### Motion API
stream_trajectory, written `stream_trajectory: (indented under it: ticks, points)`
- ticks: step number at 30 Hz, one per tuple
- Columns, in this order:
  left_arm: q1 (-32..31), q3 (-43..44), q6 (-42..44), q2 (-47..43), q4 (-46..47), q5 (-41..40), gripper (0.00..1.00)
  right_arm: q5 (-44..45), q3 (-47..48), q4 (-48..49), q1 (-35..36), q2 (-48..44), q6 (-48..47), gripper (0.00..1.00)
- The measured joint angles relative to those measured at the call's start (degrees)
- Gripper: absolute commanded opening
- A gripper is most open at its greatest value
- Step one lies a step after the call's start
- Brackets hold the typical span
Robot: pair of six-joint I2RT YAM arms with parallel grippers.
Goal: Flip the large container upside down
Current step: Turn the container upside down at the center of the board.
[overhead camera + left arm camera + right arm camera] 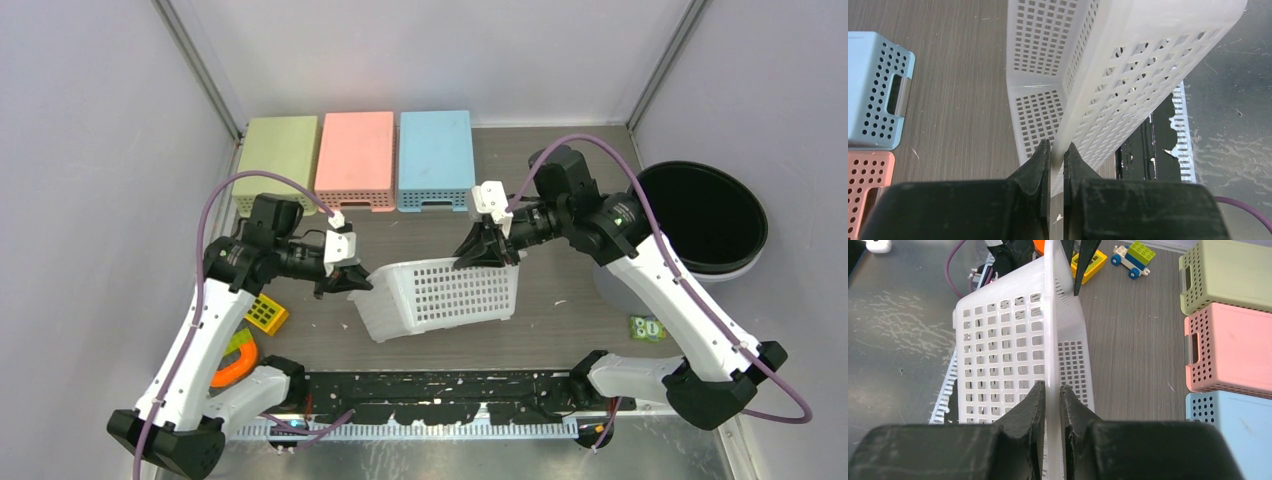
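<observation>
The large container is a white perforated basket (440, 297), held off the table between both arms and tilted on its side. My left gripper (350, 278) is shut on the rim at its left end; the left wrist view shows the rim (1083, 95) pinched between the jaws (1057, 150). My right gripper (490, 250) is shut on the rim near the middle of the long back side; the right wrist view shows the white rim (1052, 315) between the jaws (1052, 390).
Green (278, 150), pink (356, 157) and blue (436, 157) upturned baskets stand in a row at the back. A black round bin (705, 215) is at the right. A yellow block (266, 314), an orange piece (232, 365) and a small green toy (647, 327) lie nearby.
</observation>
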Motion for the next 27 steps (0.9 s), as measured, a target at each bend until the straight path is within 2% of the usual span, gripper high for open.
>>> stream_trajectory:
  ticks: [6, 13, 19, 24, 27]
  points:
    - [0.3, 0.0, -0.9, 0.0, -0.5, 0.2, 0.34, 1.4, 0.0, -0.2, 1.1, -0.3, 2.8, 0.01]
    - [0.8, 1.0, -2.0, 0.0, -1.6, 0.5, 0.48, 3.3, 0.0, 0.7, 1.2, -0.5, 9.3, 0.01]
    - [1.3, 3.6, -1.6, -0.7, -3.5, 0.6, 0.83, 3.9, -0.2, 4.6, 1.1, -0.6, 18.8, 0.01]
    - [1.7, 6.4, -1.5, -1.8, -5.6, 0.3, 0.98, 2.8, -1.8, 10.6, 0.0, -0.5, 29.1, 0.01]
    - [2.3, 7.8, -1.3, -2.6, -6.5, 0.2, 1.00, 1.5, -2.5, 13.9, -1.1, 0.2, 35.7, 0.01]
